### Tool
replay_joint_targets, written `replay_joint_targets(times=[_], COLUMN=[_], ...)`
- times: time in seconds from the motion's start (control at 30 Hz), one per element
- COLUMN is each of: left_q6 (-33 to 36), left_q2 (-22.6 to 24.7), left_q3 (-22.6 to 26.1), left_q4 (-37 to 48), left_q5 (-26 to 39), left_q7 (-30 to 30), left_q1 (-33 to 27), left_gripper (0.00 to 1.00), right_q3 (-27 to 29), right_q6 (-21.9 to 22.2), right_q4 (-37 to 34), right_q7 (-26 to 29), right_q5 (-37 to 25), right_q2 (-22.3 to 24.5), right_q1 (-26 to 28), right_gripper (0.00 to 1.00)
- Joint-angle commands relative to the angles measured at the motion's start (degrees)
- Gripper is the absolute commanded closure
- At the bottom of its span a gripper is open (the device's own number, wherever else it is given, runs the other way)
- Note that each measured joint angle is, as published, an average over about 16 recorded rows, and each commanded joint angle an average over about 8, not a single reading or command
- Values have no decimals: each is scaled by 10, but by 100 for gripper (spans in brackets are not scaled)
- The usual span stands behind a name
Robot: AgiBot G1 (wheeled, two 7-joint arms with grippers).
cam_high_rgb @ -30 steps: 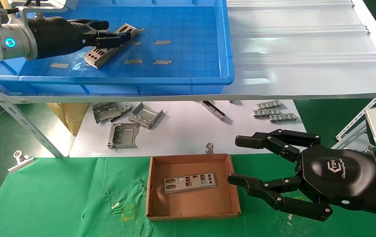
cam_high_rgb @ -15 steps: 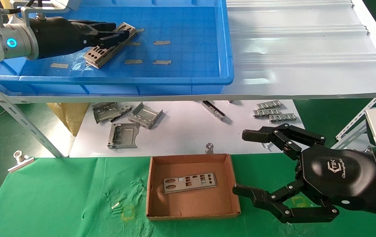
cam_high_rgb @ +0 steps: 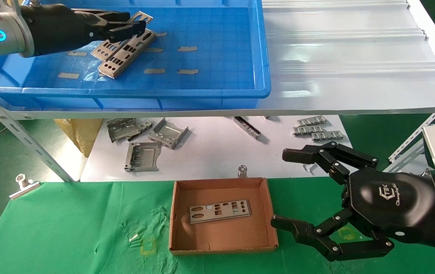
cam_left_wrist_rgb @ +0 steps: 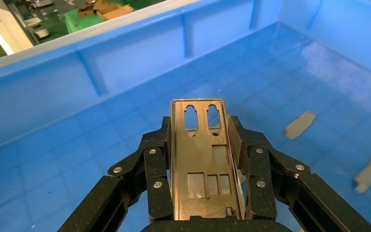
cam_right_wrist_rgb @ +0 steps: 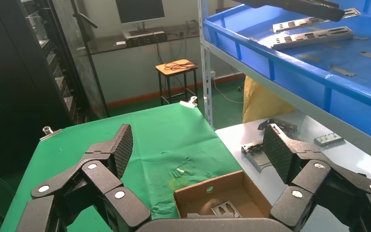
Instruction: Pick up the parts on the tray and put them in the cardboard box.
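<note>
So one plate already lies in the cardboard box at the table's back edge, the left gripper pinches a second plate above the blue tray, where another plate waits, and the right gripper hangs spread beside the box.

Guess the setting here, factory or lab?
Probably a robot test cell staged as a parts-sorting station: stamped metal plates in a blue bin on slotted-angle shelving, loose brackets below, monitor behind.
</note>
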Motion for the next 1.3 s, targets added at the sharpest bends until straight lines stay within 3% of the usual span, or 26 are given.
replay_joint_targets(times=[0.03,0.27,0.53,0.67,1.07,1.3], left_q6=[4,69,279,344,349,294], left_q2=[-1,-9,-23,-26,-43,-13], left_q3=[-2,-6,-7,-2,97,152], left_q4=[1,-9,-41,-71,-260,-248], left_q5=[-3,-9,-18,-25,-87,-58], left_q7=[-2,3,38,68,139,201], left_q1=[-2,-11,-2,16,159,216], left_gripper=[100,100,100,100,100,100], right_q3=[0,0,0,0,0,0], right_q6=[0,0,0,0,0,0], right_q4=[0,0,0,0,0,0], right_q7=[0,0,0,0,0,0], right_q5=[0,0,0,0,0,0], right_q2=[0,0,0,0,0,0], right_q1=[0,0,0,0,0,0], right_gripper=[0,0,0,0,0,0])
